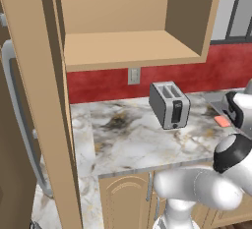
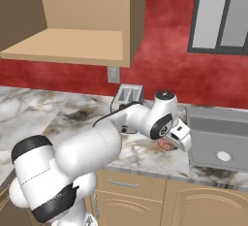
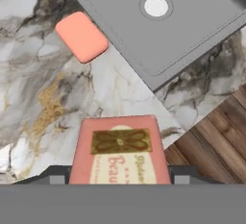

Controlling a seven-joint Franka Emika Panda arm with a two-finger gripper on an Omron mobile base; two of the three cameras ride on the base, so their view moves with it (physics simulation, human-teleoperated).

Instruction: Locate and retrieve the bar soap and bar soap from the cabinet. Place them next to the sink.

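The gripper [image 3: 120, 180] grips a boxed bar soap [image 3: 120, 151]; at 11 o'clock, a salmon-pink bar soap [image 3: 81, 36] lies beside the sink [image 3: 192, 40].

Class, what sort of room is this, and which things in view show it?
A kitchen, rendered: a toaster on a marble counter, a sink set in it, and a wall cabinet above.

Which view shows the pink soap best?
The hand view: the pink soap lies whole on the counter beside the sink. The left base view shows nearly all of it; I cannot find it in the right base view.
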